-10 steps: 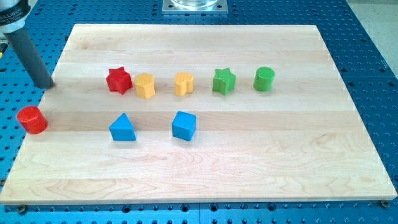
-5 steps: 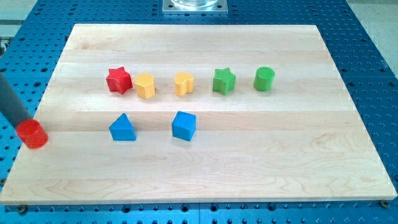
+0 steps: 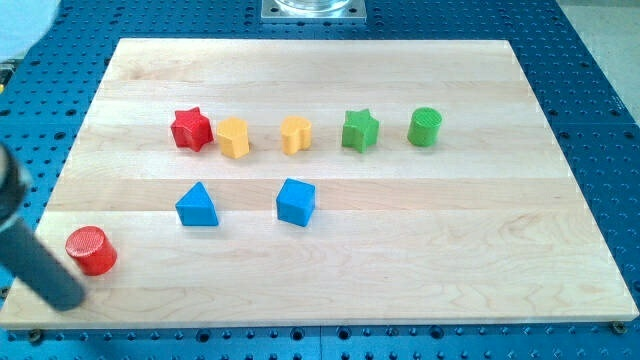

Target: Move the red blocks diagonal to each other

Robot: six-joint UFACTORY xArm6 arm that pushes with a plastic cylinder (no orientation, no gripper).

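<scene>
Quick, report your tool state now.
No gripper: my tip holds nothing. It sits on the board near the view's bottom-left corner, just below-left of the red cylinder; contact cannot be told.

The arm shows as a straight, round rod [image 3: 25,250] with a black mount at the view's left edge, and a blurred white part in the top-left corner. The rod is dark grey to near black, smooth and matte, with a faint lighter sheen running along its length. Its upper part is cut off by the frame and looks blurred. My tip [image 3: 62,300] is a blunt, rounded end of the same dark colour. No cables, screws or markings can be made out on it.
</scene>
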